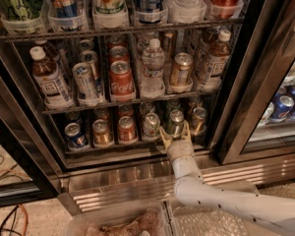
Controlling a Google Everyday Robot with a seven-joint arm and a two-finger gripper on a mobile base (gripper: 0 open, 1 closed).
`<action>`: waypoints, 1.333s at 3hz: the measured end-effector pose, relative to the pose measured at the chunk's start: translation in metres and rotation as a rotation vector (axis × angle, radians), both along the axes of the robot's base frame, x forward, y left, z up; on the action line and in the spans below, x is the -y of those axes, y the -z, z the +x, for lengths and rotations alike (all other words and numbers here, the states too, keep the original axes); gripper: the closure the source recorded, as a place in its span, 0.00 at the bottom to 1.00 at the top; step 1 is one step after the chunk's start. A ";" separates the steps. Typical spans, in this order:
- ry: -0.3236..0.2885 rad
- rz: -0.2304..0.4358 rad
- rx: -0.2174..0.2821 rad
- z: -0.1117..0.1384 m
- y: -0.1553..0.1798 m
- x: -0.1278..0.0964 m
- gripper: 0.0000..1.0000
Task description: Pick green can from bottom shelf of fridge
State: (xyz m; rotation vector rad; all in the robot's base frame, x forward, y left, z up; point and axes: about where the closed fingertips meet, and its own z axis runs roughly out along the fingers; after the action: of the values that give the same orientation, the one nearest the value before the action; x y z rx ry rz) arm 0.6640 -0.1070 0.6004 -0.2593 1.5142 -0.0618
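**Green can on the bottom shelf, open gripper at its base**

Green can [175, 121] stands upright in the front row of the bottom shelf [113, 147], at about 4 o'clock from frame centre. We see its silver lid and a dark green body. At its 9 o'clock is the silvery-white can [151, 125], just beside it. At its 3 o'clock is the brown-gold can [198, 120], also just beside it.

Gripper [176, 133] sits at the can's 6 o'clock, right at the shelf's front rail. Its fingers [164, 136] are spread wide, one on each side of the can's lower part. We can't tell whether either finger touches the can. Nothing is clamped.

The white arm [201, 193] comes in from 4 o'clock and crosses the ribbed steel base [123, 177] of the fridge [238, 82]. Its wrist points up toward 12 o'clock.

Further along the same row toward 9 o'clock we count an orange can [127, 129], a gold can [102, 132] and a blue can [74, 135].

On the rack above, at the green can's 12 o'clock, stands a tan can [181, 70]. A water bottle [153, 68] and a red Coca-Cola can [121, 80] are at 11 o'clock.

Blue cans [283, 106] in the adjoining cooler show at 3 o'clock.
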 end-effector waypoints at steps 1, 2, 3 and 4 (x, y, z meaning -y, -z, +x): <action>-0.003 0.004 -0.002 0.006 0.002 -0.001 0.35; -0.014 0.014 -0.005 0.011 0.004 -0.005 0.47; -0.021 0.028 -0.017 0.013 0.006 -0.007 0.70; -0.015 0.045 -0.051 0.014 0.008 -0.010 0.94</action>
State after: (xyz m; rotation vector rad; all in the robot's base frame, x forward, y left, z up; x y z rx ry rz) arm 0.6785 -0.0974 0.5922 -0.2379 1.5620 -0.0090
